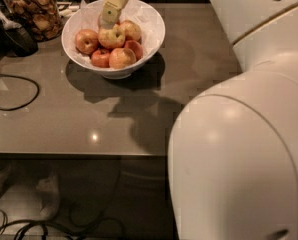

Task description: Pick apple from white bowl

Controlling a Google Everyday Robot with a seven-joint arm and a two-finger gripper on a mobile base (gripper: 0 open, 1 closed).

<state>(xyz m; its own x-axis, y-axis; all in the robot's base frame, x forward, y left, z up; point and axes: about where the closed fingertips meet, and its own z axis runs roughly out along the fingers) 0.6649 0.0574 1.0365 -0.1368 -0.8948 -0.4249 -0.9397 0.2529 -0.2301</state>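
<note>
The white bowl (155,33) stands at the back of the grey table, lined with crinkled white paper and holding several apples. The apple (112,37), the largest one, pale yellow with a red-orange blush, lies in the middle of the pile. My gripper (110,18), cream-coloured, comes down from the top edge of the view. Its tip sits over the top of this apple, several centimetres above its skin. Smaller red apples (86,41) and an orange-yellow apple (122,58) lie around it.
A glass jar of brown snacks (34,11) and a black object (16,38) stand left of the bowl. A black cable (16,91) loops on the table's left side. My white arm body (239,144) fills the right foreground. The table's front edge (79,154) runs across, with cables on the floor below.
</note>
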